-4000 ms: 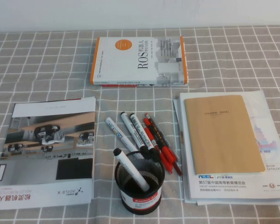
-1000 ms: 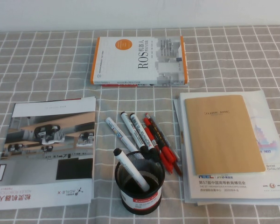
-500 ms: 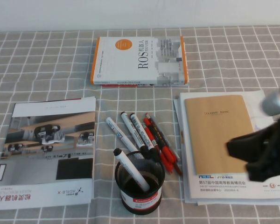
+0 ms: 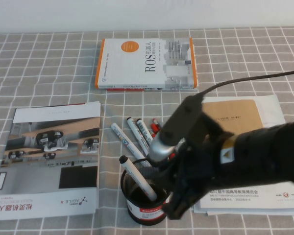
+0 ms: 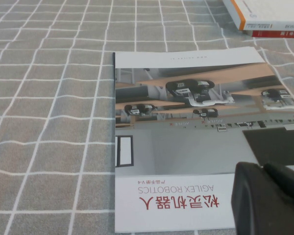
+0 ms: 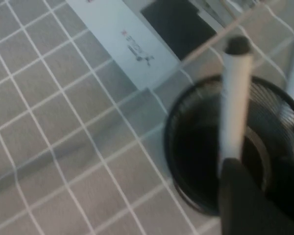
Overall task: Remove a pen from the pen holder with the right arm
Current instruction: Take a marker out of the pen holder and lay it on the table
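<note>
Grey checked tablecloth [image 4: 49, 63] spread across everything, thin white lines making the squares, a few soft creases here and there. Plain white wall [image 4: 147, 12] right behind the far edge. Soft, even light all over, only faint shadows.

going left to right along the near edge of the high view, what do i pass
brochure → pen holder → right gripper at its right rim → catalogue stack. left gripper hangs short of the brochure, seen only by its wrist camera.
</note>
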Available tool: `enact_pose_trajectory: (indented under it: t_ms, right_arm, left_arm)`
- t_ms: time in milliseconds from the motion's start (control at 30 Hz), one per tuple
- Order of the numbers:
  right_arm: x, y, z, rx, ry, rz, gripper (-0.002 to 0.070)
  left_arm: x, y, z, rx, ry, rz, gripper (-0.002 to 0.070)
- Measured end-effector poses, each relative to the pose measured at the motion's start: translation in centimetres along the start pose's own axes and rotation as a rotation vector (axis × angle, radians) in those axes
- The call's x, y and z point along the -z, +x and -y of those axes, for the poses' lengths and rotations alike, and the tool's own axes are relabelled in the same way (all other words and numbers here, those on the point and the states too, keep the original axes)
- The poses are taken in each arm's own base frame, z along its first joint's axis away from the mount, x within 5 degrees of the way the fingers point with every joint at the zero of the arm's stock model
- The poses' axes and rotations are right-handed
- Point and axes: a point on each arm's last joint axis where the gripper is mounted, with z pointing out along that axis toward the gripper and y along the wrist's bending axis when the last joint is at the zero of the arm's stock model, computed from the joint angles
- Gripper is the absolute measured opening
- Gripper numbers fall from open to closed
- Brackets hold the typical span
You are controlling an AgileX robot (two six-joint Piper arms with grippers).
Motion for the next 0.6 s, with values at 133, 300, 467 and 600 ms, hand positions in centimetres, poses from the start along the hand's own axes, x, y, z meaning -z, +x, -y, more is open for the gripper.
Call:
enact_pose_trajectory:
  t_ms: [133, 300, 467, 600]
  right_arm:
    - [-1.4, -0.7, -1.5, 0.053, -0.007, 0.063, 0.0251]
    - [-2.7, -1.5, -2.1, 0.071, 0.012, 0.159, 0.0356]
    - [-4.2, -1.8, -1.9, 0.069, 0.039, 0.204, 0.0389]
    - [-5.1, -1.9, -1.6, 0.066, 0.061, 0.239, 0.0426]
  left_arm:
    - [0.0, 0.0, 0.0, 0.000, 0.000, 0.000, -0.0003]
    - [0.0, 0.0, 0.0, 0.000, 0.000, 0.000, -0.0003]
    - [0.0, 0.0, 0.0, 0.000, 0.000, 0.000, -0.0003]
    - [0.0, 0.0, 0.0, 0.000, 0.000, 0.000, -0.0003]
